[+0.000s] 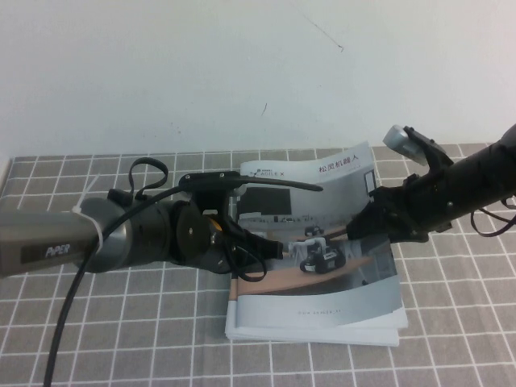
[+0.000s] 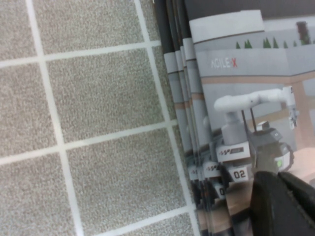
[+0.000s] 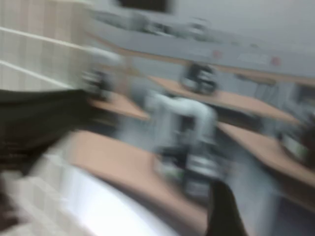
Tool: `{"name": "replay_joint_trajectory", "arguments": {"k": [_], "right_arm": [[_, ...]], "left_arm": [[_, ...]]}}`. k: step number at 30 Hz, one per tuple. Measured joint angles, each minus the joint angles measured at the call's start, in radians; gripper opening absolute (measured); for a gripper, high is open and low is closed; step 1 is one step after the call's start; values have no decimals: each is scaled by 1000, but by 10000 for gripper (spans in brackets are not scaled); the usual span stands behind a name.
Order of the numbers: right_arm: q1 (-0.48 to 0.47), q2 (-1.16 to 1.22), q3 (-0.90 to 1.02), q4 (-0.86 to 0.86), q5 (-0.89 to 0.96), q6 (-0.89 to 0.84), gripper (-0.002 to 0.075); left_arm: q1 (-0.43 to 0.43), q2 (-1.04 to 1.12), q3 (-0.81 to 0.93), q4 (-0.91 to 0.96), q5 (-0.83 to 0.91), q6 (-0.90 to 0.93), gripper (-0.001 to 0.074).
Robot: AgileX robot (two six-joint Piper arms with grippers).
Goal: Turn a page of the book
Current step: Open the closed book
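Note:
The book (image 1: 322, 314) lies in the middle of the tiled table, with its robot cover photo facing up. The page (image 1: 339, 181), the cover leaf with the dark title, curls up off the book along its far and right side. My right gripper (image 1: 360, 223) comes in from the right and is shut on the page's right edge. One dark finger (image 3: 222, 209) lies over the blurred cover photo (image 3: 197, 113). My left gripper (image 1: 272, 247) is shut and rests on the cover near the spine. Its fingers (image 2: 283, 199) lie on the cover photo (image 2: 246, 98).
The grey tiled mat (image 1: 121, 322) covers the table, and a white wall (image 1: 201, 64) stands behind it. The left arm (image 1: 81, 242) lies across the left half. The right arm (image 1: 468, 181) reaches over the far right. In the left wrist view, mat tiles (image 2: 88, 123) lie beside the book's stacked page edges.

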Motion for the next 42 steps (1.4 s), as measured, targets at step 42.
{"name": "replay_joint_trajectory", "arguments": {"k": [42], "right_arm": [[69, -78, -45, 364, 123, -261, 381]], "left_arm": [[-389, -708, 365, 26, -76, 441, -2]]}}
